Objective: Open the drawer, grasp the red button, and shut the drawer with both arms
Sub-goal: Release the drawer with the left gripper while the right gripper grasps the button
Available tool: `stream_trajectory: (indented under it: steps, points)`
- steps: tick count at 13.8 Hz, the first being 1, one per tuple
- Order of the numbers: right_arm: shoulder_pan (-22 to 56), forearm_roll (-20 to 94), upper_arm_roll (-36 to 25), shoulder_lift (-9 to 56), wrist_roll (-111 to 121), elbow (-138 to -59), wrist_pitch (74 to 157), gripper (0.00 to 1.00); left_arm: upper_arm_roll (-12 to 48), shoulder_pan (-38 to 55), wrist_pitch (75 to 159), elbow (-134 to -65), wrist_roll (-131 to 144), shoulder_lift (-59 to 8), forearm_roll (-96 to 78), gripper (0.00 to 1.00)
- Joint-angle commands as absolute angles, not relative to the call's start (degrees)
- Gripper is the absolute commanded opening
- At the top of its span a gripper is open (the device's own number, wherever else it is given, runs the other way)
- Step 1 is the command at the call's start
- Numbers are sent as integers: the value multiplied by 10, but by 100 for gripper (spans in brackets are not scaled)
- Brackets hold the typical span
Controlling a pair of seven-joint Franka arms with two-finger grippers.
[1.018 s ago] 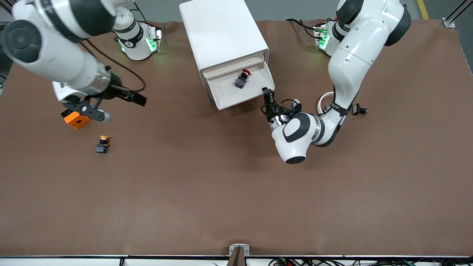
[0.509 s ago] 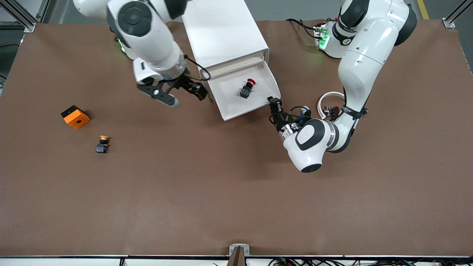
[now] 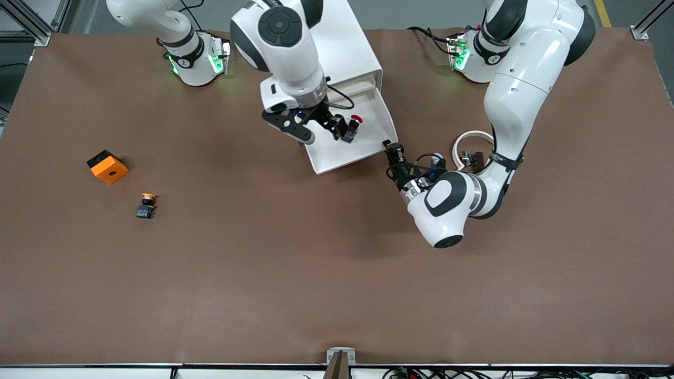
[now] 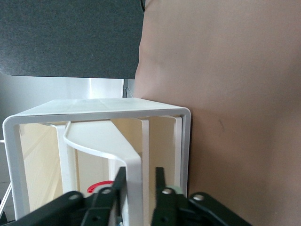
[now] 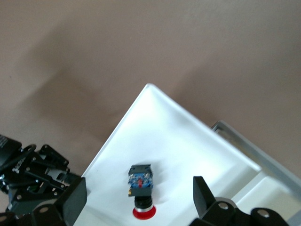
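Hovering my right gripper [image 3: 319, 129], jaws wide, over the button [image 3: 349, 130] at upper centre; grab and closing remain. My left gripper [image 4: 141, 181] straddles the open drawer [image 3: 337, 152] front narrowly.

Robotics lab. Two white arms [image 3: 505, 105] bolted at the edge of a brown-covered table [image 3: 337, 273], green status lights on their bases [image 3: 197, 60]. Aluminium framing [image 3: 645, 23] at the table's corners, loose cables [image 3: 421, 372] along its camera-side edge.
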State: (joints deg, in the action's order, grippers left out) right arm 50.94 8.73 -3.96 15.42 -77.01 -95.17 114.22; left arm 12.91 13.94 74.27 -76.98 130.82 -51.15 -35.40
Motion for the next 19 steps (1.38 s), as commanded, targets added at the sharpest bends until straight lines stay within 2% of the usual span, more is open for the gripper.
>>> stream_trajectory:
  steps: [1,8,16,17,18,19]
  points:
    - [547,88,-48,183,-810,-943,1163,100,128,141,740,-760,1307,-517,-347,99]
    - [595,42,-48,254,-860,-940,1198,100,134,139,741,-760,1298,-515,-346,100]
    - [597,33,-48,281,-860,-939,1220,100,148,113,722,-758,1159,-490,-303,100]
    - [597,33,-48,281,-860,-939,1220,96,149,112,722,-756,1138,-490,-291,100]
    - [597,35,-47,281,-859,-939,1220,88,149,110,722,-746,1114,-490,-281,100]
    - [597,36,-47,281,-859,-939,1219,75,148,109,722,-734,1087,-490,-269,100]
